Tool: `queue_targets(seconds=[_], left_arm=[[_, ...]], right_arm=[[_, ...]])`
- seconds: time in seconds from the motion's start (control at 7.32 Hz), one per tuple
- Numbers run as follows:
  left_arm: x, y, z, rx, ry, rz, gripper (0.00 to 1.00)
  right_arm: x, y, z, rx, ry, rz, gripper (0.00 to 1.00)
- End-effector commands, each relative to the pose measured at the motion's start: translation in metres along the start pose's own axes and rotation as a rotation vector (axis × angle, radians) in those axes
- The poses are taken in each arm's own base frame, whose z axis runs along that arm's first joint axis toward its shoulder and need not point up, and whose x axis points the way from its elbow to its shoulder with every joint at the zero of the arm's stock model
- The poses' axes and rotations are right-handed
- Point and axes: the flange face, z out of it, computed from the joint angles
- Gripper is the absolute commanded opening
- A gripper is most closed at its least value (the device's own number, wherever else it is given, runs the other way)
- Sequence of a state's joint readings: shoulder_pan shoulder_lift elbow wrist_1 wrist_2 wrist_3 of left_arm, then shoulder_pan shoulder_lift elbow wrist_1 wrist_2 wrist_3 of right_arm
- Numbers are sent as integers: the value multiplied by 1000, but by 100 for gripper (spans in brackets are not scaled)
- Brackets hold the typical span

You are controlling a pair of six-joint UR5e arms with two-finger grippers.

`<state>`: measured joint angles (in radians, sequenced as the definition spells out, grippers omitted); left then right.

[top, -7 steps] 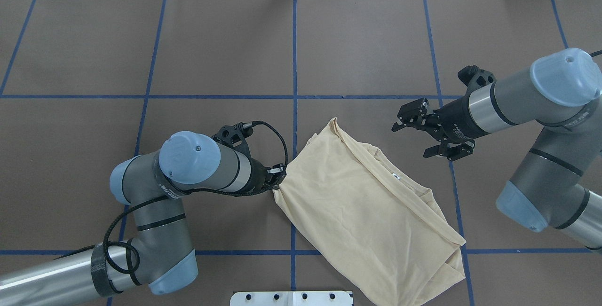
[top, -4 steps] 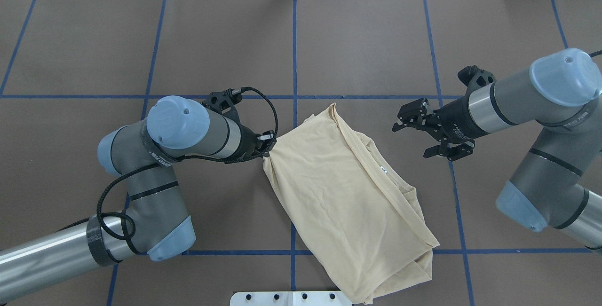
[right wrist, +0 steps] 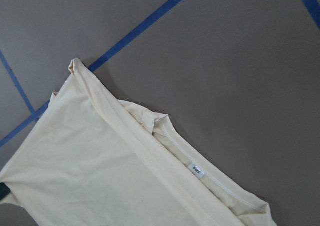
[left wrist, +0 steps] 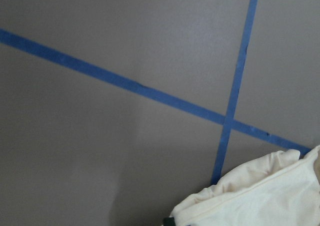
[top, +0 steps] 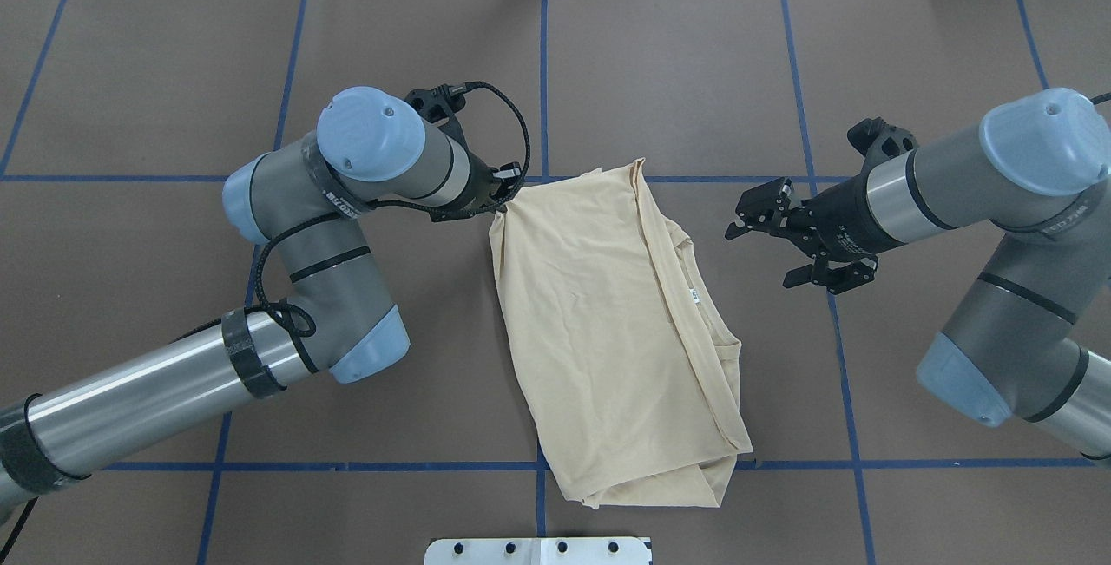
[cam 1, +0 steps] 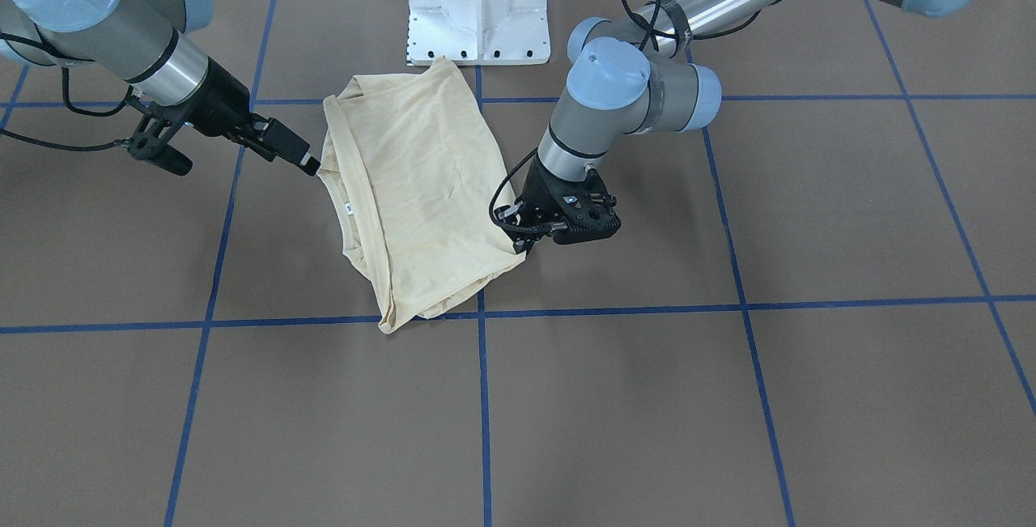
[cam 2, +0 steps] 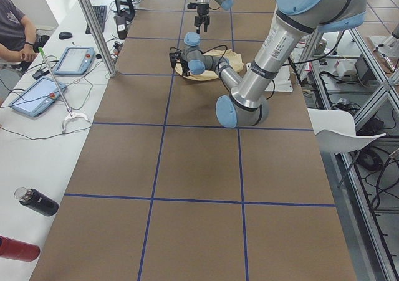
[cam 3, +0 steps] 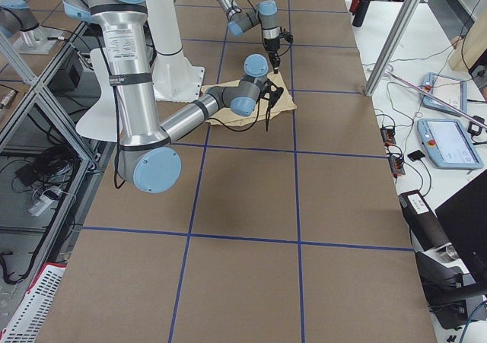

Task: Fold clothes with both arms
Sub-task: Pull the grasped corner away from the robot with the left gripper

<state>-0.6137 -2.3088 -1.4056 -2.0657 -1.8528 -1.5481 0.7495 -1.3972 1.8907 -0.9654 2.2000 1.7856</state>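
The left gripper (top: 502, 201), clamped on a corner of the T-shirt (top: 608, 331), has travelled away from the robot's base. The garment has swung round behind it, its trailing end drawn leftward.

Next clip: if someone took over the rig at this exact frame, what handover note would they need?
Left gripper: shut on the far left corner of the T-shirt.
Right gripper: open, empty, beside the shirt's collar side, apart from it.
T-shirt: doubled over on the table, neck label showing near its right edge.
Done: a rough, wrinkled first fold.
Left: straighten it and finish folding.
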Motion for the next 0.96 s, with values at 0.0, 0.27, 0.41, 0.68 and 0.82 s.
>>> queue_targets(seconds=[0.0, 0.27, 0.41, 0.68, 0.82], left_arm=[[-4, -55, 3, 58, -29, 26, 0], [8, -74, 20, 75, 13, 41, 0], [25, -78, 26, 76, 25, 42, 0], [28, -90, 22, 135, 90, 55, 0], [25, -96, 23, 147, 85, 56, 0]], right_arm=[[1, 0, 0, 1, 0, 1, 100], [1, -5, -2, 9, 0, 7, 100], [1, -6, -3, 10, -1, 7, 100], [0, -7, -2, 12, -1, 9, 100], [-1, -6, -2, 10, -1, 9, 100]])
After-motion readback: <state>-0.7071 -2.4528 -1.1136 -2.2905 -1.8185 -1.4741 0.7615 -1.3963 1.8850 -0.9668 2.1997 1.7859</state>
